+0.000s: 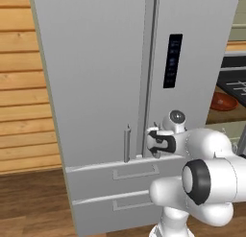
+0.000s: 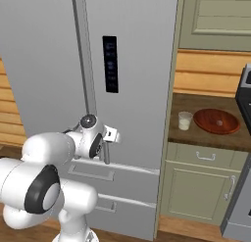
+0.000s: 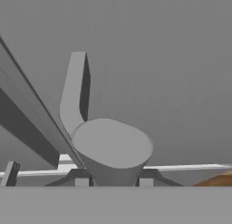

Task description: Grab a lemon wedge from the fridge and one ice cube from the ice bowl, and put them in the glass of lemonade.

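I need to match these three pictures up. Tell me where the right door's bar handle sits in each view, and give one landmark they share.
Left base view: right door handle, low centre, mostly behind the tool.
Right base view: lower left of centre, at the tool.
Hand view: its round end up close, low centre, between the fingertips.
Shared landmark: the seam between the fridge doors.

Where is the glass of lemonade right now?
In the right base view, the glass of lemonade stands on the brown counter right of the fridge, just left of the ice bowl.
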